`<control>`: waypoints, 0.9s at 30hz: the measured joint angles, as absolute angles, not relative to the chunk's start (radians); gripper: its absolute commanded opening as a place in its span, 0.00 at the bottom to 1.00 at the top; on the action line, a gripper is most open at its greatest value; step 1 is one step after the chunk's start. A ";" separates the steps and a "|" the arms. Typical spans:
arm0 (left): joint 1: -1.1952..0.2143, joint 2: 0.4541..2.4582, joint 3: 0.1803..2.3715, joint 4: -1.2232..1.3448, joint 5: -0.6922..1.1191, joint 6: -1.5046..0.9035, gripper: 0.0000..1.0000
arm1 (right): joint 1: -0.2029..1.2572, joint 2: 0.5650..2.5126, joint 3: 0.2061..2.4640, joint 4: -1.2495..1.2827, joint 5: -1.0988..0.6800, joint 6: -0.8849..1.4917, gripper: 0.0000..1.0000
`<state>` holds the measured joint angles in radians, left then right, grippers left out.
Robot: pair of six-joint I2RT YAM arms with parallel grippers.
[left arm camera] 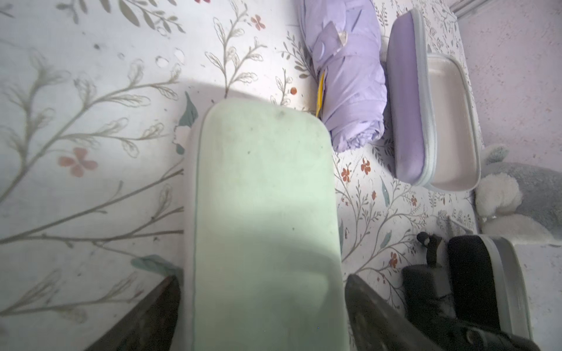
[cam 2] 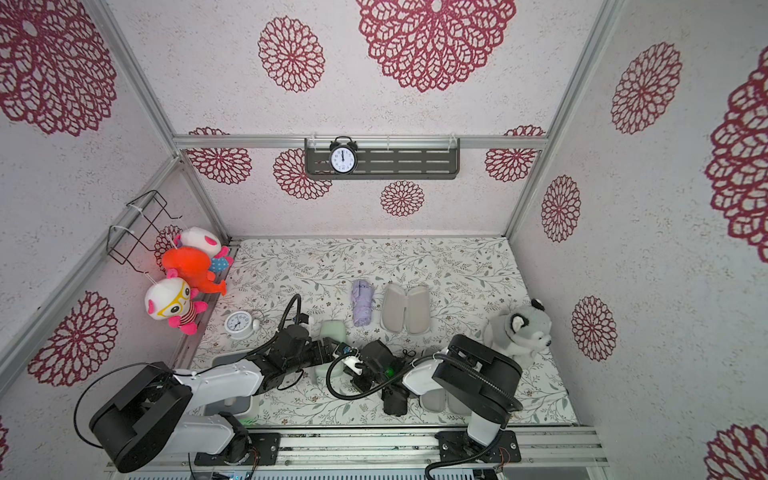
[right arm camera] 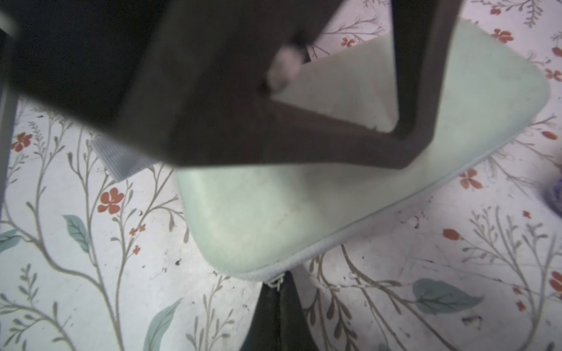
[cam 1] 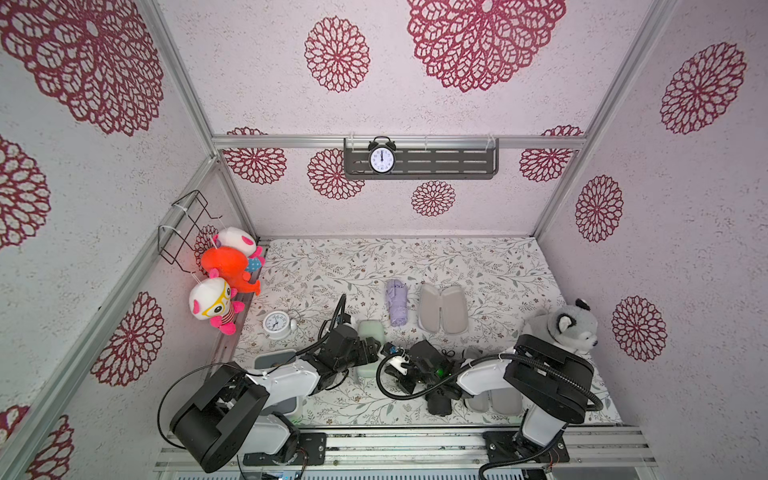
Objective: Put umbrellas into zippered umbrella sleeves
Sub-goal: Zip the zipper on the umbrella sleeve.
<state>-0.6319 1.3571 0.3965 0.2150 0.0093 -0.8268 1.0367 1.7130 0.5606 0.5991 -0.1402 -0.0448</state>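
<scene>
Left wrist view: the left gripper [left arm camera: 263, 277] stands spread wide astride the closed mint green sleeve [left arm camera: 264, 197], which lies near the centre of the table. Its fingers sit just beside the long sides, not visibly clamping. The right gripper [right arm camera: 278, 299] is pinched shut at the zip pull [right arm camera: 275, 282] on the sleeve's right side, though I cannot tell whether it actually grips the pull. My worry is that nothing pins the sleeve, so a tug on the zip could drag or swivel the whole case into the lilac umbrella [left arm camera: 346, 76] just beyond it
</scene>
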 measured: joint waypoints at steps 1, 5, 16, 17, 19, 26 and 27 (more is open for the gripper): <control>-0.631 1.345 0.402 0.202 0.005 -0.820 0.87 | 1.036 1.713 0.561 0.599 -0.140 -0.045 0.00; -0.630 1.294 0.410 0.173 0.002 -0.815 0.81 | 1.036 1.713 0.561 0.599 -0.140 -0.052 0.00; -0.638 1.274 0.353 0.146 0.043 -0.850 0.73 | 1.037 1.713 0.561 0.598 -0.137 -0.051 0.00; -0.638 1.277 0.352 0.145 0.043 -0.853 0.71 | 1.038 1.713 0.561 0.598 -0.135 -0.051 0.00; -0.639 1.284 0.352 0.145 0.039 -0.860 0.70 | 1.044 1.713 0.561 0.598 -0.131 -0.049 0.00; -0.639 1.293 0.340 0.180 0.031 -0.884 0.69 | 1.062 1.711 0.561 0.596 -0.108 -0.044 0.00; -0.639 1.295 0.336 0.189 0.031 -0.888 0.68 | 1.065 1.710 0.561 0.594 -0.104 -0.043 0.00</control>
<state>-0.6388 1.2945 0.3363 0.1894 0.0311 -0.8875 1.0649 1.7096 0.5606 0.5941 -0.1040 -0.0433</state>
